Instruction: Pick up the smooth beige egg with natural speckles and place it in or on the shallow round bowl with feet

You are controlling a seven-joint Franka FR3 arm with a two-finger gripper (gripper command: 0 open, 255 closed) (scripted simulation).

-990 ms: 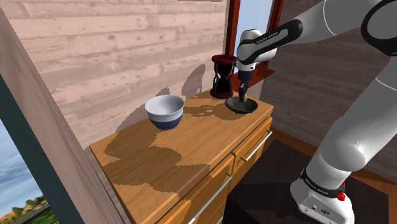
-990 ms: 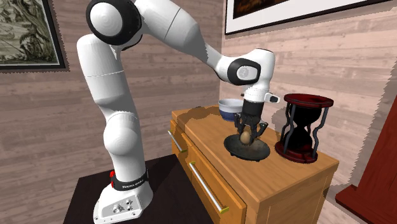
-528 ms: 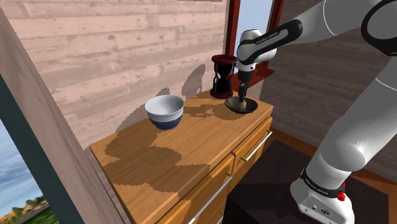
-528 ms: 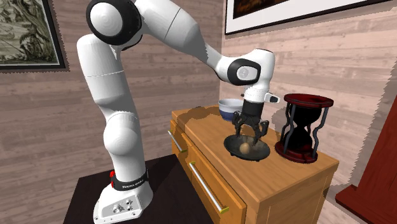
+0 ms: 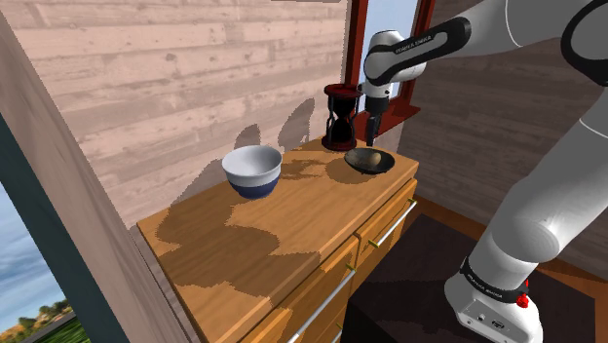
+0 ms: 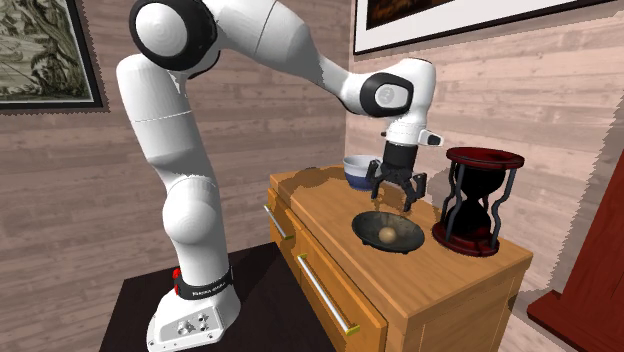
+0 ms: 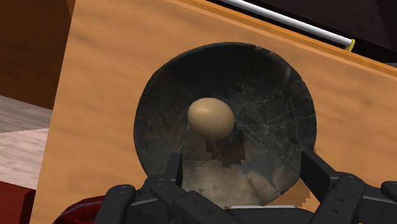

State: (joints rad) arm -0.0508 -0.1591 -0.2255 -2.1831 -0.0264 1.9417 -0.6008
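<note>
Your smooth beige egg (image 7: 210, 118) lies on its side in the middle of the dark, shallow round bowl (image 7: 273, 108). Its long axis runs roughly along the line between the two fingers, but you cannot tell which end is the narrow one. The all-black gripper (image 7: 243, 172) hangs directly above the bowl with its fingers (image 7: 173, 170) spread wide, holding nothing and clear of the egg. The wrist view gives you the bowl's mottled grey inside. The second exterior view gives you the gap between the gripper (image 6: 396, 205) and the egg (image 6: 386, 234), and a dark red hourglass (image 6: 480, 205) just beside the bowl (image 6: 405, 232). In the shoulder view, a deep white bowl with a blue base (image 5: 253, 171) stands well apart from the dark bowl (image 5: 385, 164) on the same wooden dresser top (image 5: 244, 244).
</note>
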